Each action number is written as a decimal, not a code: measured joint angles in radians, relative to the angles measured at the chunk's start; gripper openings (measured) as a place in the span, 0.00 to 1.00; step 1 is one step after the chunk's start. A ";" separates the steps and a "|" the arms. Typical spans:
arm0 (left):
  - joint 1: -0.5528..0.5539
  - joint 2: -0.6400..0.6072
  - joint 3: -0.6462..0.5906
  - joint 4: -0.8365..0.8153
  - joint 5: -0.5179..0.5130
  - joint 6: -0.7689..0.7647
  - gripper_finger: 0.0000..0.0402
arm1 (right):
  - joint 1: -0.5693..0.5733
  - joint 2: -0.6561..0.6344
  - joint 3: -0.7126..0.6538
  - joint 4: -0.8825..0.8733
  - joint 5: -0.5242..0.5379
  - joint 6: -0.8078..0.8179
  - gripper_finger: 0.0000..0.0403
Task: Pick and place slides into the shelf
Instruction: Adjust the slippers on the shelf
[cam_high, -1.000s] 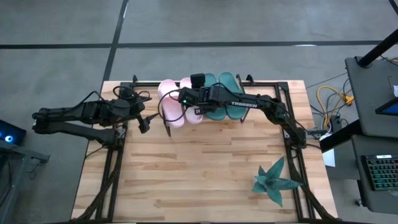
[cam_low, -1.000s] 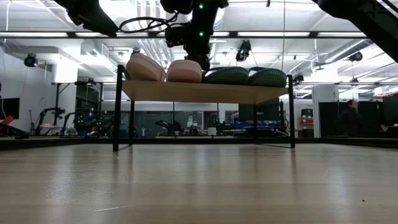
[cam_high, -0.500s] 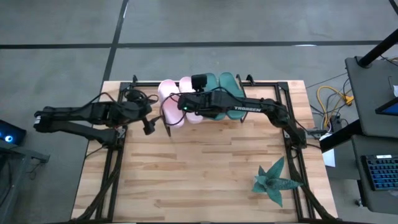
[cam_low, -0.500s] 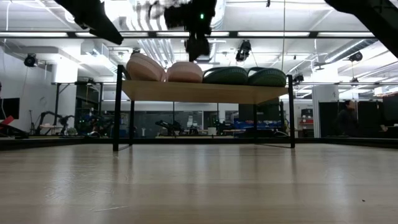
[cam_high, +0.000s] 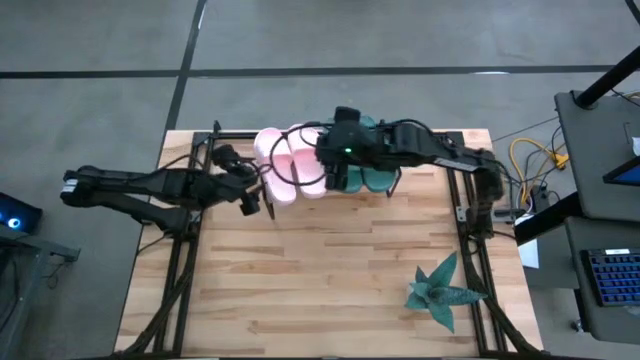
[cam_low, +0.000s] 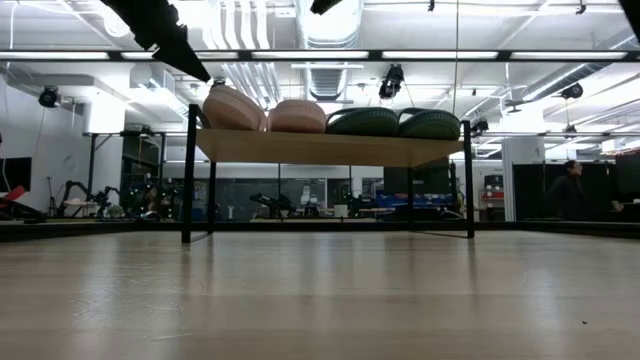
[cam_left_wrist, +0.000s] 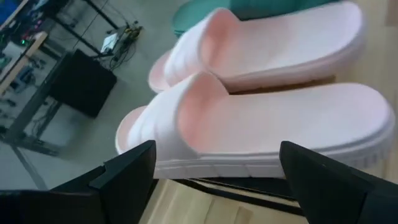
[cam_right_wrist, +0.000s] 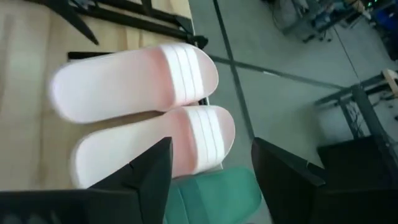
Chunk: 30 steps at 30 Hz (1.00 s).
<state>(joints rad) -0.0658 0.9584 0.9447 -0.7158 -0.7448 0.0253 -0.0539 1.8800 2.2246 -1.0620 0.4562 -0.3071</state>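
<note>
The shelf stands at the table's far edge. Two pale pink slides and two dark teal slides rest side by side on their soles on its wooden board; the low view shows the pink pair left of the teal pair. My left gripper hovers open just left of the left pink slide, touching nothing. My right gripper is raised above the slides, open, with the pink pair and a teal slide below it.
A spiky teal plant lies on the table near its right near corner. The wide wooden table top stretches in front of the shelf. Black frame rails run along the table's left and right sides.
My right gripper has risen from the second pink slide, left the top of the low view and drawn back toward the table's right. My left gripper has crept toward the shelf's left end. The slides have stayed where they were.
</note>
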 joint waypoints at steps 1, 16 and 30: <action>-0.009 0.017 0.008 -0.002 -0.003 0.007 0.81 | 0.005 -0.023 -0.020 0.008 -0.001 -0.003 0.52; -0.319 0.340 0.192 -0.012 -0.179 0.143 0.81 | -0.002 -0.323 -0.393 0.270 -0.004 -0.094 0.52; -0.358 0.718 0.445 -0.583 -0.265 -0.316 0.81 | -0.038 -0.405 -0.501 0.361 -0.004 -0.134 0.52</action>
<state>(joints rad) -0.4233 1.6765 1.3895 -1.2992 -1.0100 -0.2907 -0.0921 1.4750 1.7237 -0.7008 0.4524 -0.4409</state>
